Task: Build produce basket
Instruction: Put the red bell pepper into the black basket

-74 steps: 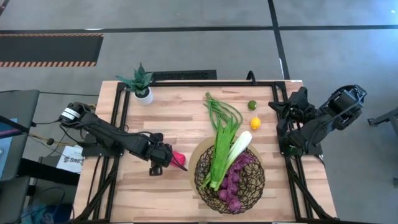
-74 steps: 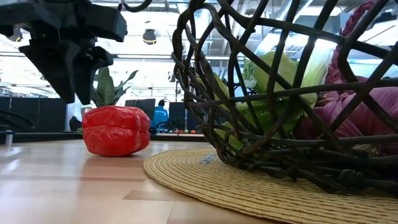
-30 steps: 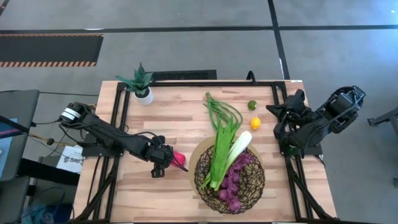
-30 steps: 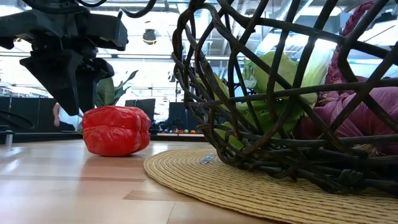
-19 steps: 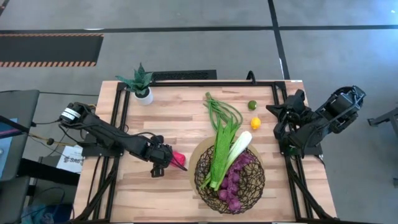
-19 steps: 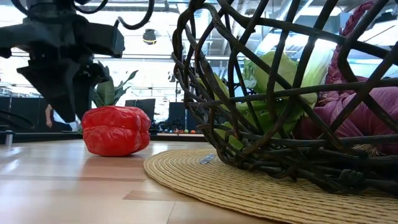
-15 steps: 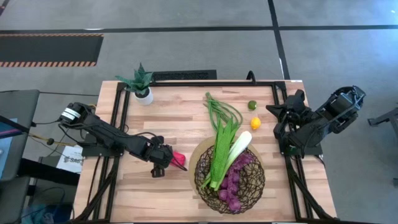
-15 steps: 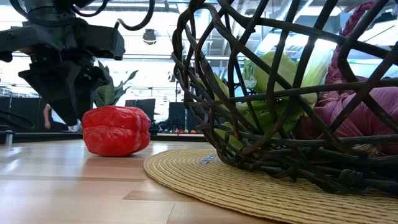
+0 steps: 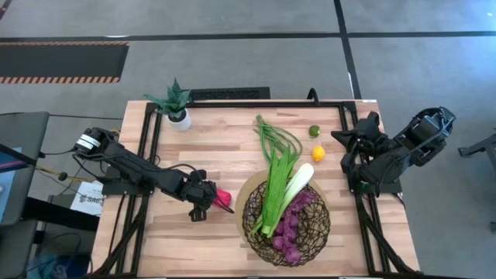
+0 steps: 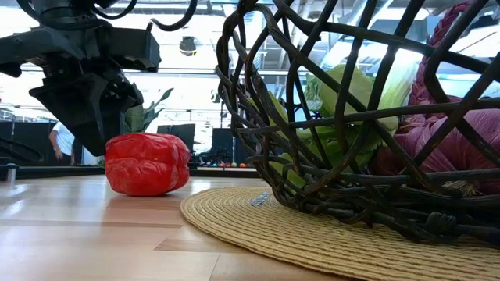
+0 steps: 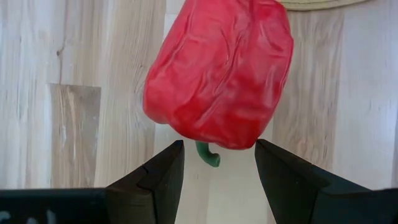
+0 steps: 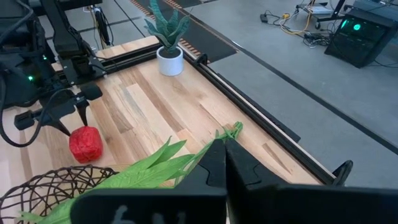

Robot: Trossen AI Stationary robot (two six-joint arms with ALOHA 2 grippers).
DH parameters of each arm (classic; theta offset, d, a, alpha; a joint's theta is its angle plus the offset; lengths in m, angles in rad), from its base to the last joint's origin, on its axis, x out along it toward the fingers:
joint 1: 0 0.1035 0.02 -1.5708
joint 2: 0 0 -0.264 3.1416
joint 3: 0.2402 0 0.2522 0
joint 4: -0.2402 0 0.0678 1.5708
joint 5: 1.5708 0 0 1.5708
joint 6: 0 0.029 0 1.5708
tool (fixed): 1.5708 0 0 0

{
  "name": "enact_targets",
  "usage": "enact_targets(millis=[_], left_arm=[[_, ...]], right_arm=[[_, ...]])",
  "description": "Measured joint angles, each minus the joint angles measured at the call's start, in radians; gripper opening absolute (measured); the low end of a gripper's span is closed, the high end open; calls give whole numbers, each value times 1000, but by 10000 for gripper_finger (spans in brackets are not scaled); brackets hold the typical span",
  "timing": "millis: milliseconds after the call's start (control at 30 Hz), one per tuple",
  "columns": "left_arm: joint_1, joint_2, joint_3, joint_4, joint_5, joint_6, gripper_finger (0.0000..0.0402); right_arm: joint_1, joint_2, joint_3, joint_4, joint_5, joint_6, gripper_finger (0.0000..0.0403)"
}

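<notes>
The red pepper [image 9: 224, 198] lies on its side on the table, left of the basket [image 9: 287, 221]. My left gripper [image 11: 219, 146] is open and low at the pepper's stem end [image 11: 209, 155], one finger on either side of the green stem, touching nothing I can see. The dark wire basket stands on a round woven mat [image 10: 258, 222] and holds a braid of purple onions [image 9: 294, 225], a leek [image 9: 298, 184] and a leafy stalk [image 9: 275, 190]. Looped green beans [image 9: 277, 139], a lemon [image 9: 318, 153] and a lime [image 9: 315, 131] lie beyond the basket. My right gripper [image 12: 225, 149] is shut and waits at the table's right edge.
A small potted plant [image 9: 177, 105] stands at the far left corner. Black frame rails [image 9: 151, 132] run along the table's left, right and far edges. Bare wood lies between the plant and the pepper. A person shows far off in the room behind [image 10: 61, 140].
My left gripper has eased a little down and toward the pepper, staying open. The pepper and the other produce have kept their places.
</notes>
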Motion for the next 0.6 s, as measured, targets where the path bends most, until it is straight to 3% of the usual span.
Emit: enact_targets(millis=[600], left_arm=[[0,0,0,-39,-63,46,184]], right_arm=[[0,0,0,0,0,0,5]])
